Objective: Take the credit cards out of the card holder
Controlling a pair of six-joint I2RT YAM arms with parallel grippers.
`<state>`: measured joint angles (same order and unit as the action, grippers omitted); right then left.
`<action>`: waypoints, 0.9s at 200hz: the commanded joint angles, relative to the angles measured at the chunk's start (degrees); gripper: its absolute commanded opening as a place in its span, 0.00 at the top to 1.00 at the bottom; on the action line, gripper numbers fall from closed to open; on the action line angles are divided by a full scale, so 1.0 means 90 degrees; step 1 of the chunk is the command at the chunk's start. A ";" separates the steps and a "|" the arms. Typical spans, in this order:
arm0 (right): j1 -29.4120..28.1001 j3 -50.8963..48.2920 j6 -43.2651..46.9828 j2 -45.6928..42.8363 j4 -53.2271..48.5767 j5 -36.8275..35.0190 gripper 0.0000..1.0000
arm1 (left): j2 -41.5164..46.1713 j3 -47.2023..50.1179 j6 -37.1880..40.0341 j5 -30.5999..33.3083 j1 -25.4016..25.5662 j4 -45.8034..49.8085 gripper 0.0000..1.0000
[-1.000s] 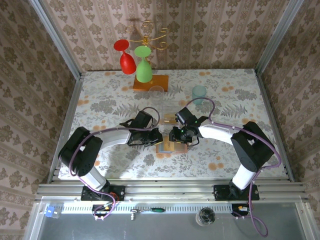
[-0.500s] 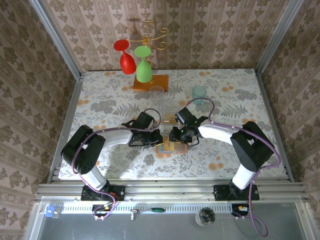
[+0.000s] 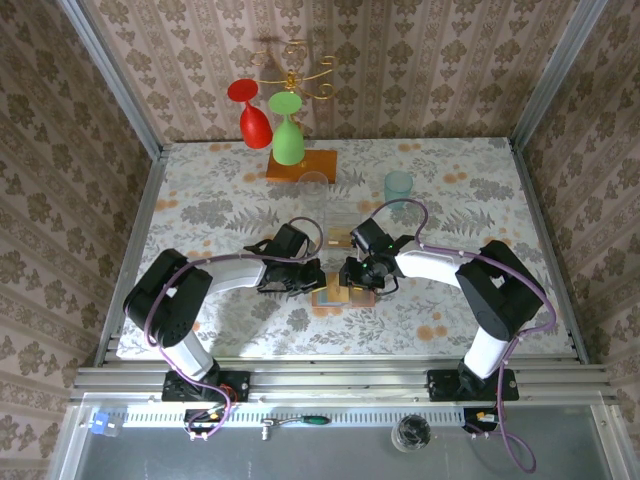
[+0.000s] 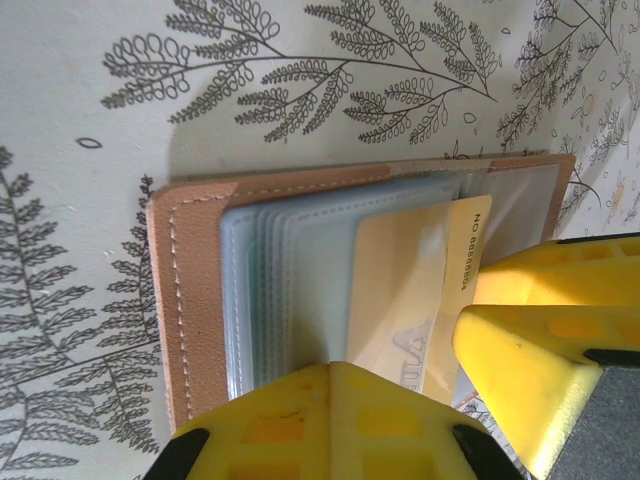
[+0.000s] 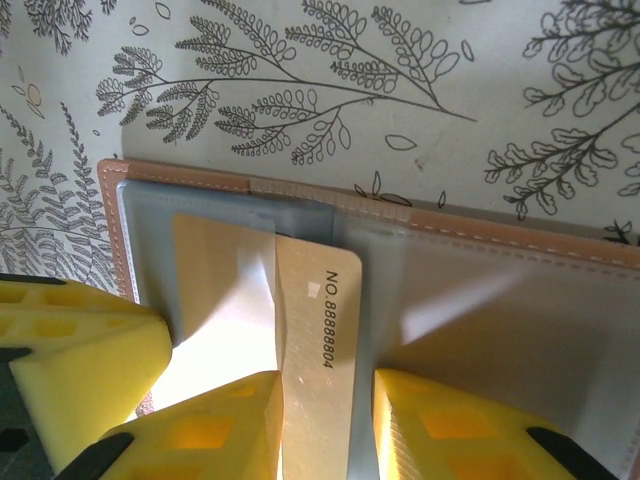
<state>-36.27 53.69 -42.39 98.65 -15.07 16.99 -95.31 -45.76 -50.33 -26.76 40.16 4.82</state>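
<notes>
We log a gold wire rack (image 3: 292, 62) on an orange wooden base (image 3: 302, 166) at the far edge of the floral tablecloth (image 3: 200, 205). A red wine glass (image 3: 250, 112) and a green wine glass (image 3: 288, 138) hang from it upside down. We see a clear tumbler (image 3: 314, 186) just before the base, and a pale teal cup (image 3: 398, 186) to its right.

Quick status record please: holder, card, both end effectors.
holder: open flat, clear pockets facing up
card: tan, partly slid out of a pocket, number side up
left end effector: shut, tips down on the pockets at the card's covered end
right end effector: open, fingers either side of the card's bare strip
step: card not yet out
</notes>
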 commanded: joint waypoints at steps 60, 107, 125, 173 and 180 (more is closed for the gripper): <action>0.0089 -0.0512 -0.0529 0.0132 0.1142 0.0751 0.75 | -0.0172 -0.0162 0.0191 0.0164 0.0042 0.0393 0.96; 0.0153 -0.0700 -0.0679 0.0057 0.1406 0.0888 0.82 | -0.0256 -0.0211 0.0201 0.0173 0.0049 0.0392 0.96; 0.0171 -0.0736 -0.0679 0.0003 0.1392 0.0866 0.84 | -0.0275 -0.0210 0.0189 0.0171 0.0050 0.0395 0.96; 0.0239 -0.0768 -0.0670 -0.0031 0.1410 0.0856 0.86 | -0.0255 -0.0238 0.0200 0.0190 0.0045 0.0440 0.96; 0.0250 -0.0770 -0.0655 -0.0037 0.1392 0.0857 0.86 | -0.0250 -0.0243 0.0201 0.0191 0.0049 0.0451 0.96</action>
<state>-34.20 47.77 -48.18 98.91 -2.76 24.38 -96.03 -47.05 -49.78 -26.13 40.14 6.37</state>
